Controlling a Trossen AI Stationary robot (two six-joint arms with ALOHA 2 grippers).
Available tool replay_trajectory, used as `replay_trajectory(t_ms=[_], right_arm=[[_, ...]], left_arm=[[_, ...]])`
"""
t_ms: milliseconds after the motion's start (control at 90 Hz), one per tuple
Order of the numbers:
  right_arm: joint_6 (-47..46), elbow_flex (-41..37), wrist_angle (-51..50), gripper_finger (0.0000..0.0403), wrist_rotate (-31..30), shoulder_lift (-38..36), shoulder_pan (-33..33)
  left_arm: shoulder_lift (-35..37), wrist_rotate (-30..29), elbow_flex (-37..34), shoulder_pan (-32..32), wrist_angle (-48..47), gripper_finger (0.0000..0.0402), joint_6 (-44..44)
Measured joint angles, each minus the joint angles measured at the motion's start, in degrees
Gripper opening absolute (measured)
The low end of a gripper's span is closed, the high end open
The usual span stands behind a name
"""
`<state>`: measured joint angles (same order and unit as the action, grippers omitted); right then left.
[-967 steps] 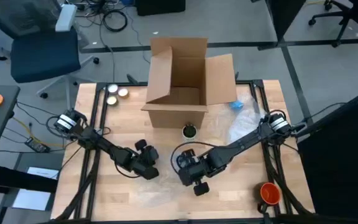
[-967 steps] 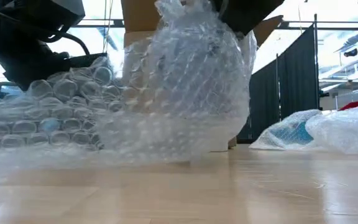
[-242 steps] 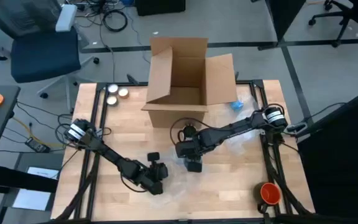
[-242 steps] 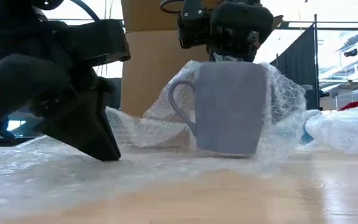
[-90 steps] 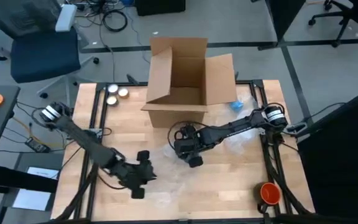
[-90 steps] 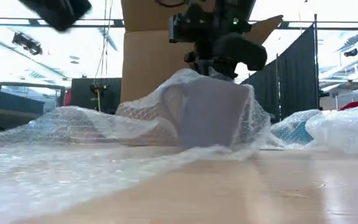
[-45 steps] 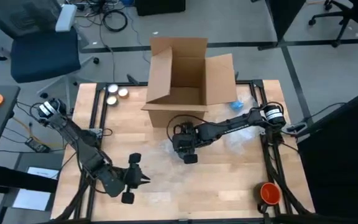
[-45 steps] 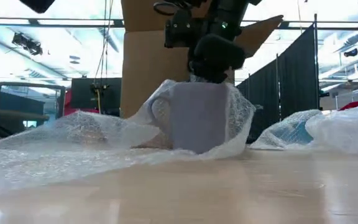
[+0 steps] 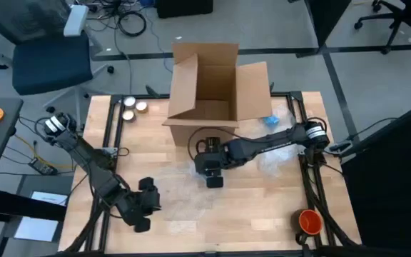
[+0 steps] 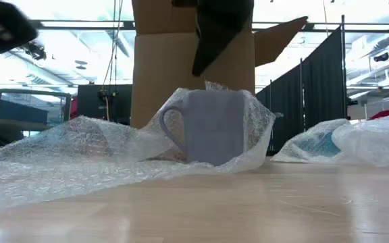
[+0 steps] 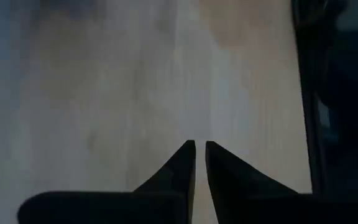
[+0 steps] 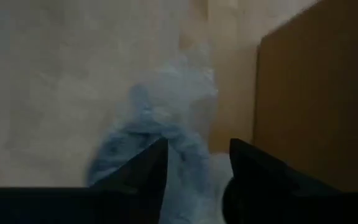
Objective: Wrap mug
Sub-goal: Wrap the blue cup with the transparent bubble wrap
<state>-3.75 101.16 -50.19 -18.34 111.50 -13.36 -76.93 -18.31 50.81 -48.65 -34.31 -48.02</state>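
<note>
A pale lavender mug (image 10: 215,128) stands upright on a sheet of bubble wrap (image 10: 80,155), handle toward the low view's left. The wrap (image 9: 184,196) curls up around its back and one side. My right gripper (image 12: 194,152) is open and hangs just above the mug (image 12: 154,124), clear of its rim in the low view (image 10: 211,40). In the high view the right gripper (image 9: 209,168) hides the mug. My left gripper (image 9: 143,203) is shut over bare wood (image 11: 197,146) near the table's near left corner, away from the wrap.
An open cardboard box (image 9: 205,93) stands just behind the mug at the far edge. More crumpled bubble wrap (image 9: 280,143) lies to the right with a blue item (image 9: 271,120) beside it. An orange object (image 9: 310,221) sits at the near right corner, and two round lids (image 9: 134,106) at the far left.
My right gripper has shifted the mug a little toward the table's left and far side, then risen off its rim; the mug stays upright on the wrap. My left gripper has drawn back toward the near left corner, away from the wrap.
</note>
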Motion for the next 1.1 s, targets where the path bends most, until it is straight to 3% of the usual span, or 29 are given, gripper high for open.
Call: replay_trajectory(t_ms=[156, 333, 522, 711, 844, 1100], right_arm=[[-4.1, 1.6, 2.6, 0.0165, -3.0, 0.0, -4.8], [-10.0, 1.7, 5.4, 0.0169, -8.8, 0.0, -11.4], [-17.2, 1.7, 5.5, 0.017, -14.5, 0.0, -17.6], [-20.6, 1.7, 4.6, 0.017, -21.2, 0.0, -22.1], [-22.6, 1.7, 3.5, 0.017, -24.9, 0.0, -23.4], [-25.2, 1.7, 3.2, 0.0169, -25.0, 0.0, -24.4]], left_arm=[[-4.0, -1.3, 0.0, -3.6, -5.0, 0.0023, 10.3], [-9.6, -5.9, 0.0, -4.3, -1.3, 0.0033, 20.5], [-14.4, -5.6, 0.0, -4.0, -7.6, 0.0074, 21.1], [-14.7, -5.6, 0.0, -4.0, -12.1, 0.0126, 21.0], [-14.7, -5.3, -0.7, -3.8, -8.0, 0.0151, 21.2], [-16.0, -6.3, -3.6, -2.6, -5.1, 0.0158, 23.4]])
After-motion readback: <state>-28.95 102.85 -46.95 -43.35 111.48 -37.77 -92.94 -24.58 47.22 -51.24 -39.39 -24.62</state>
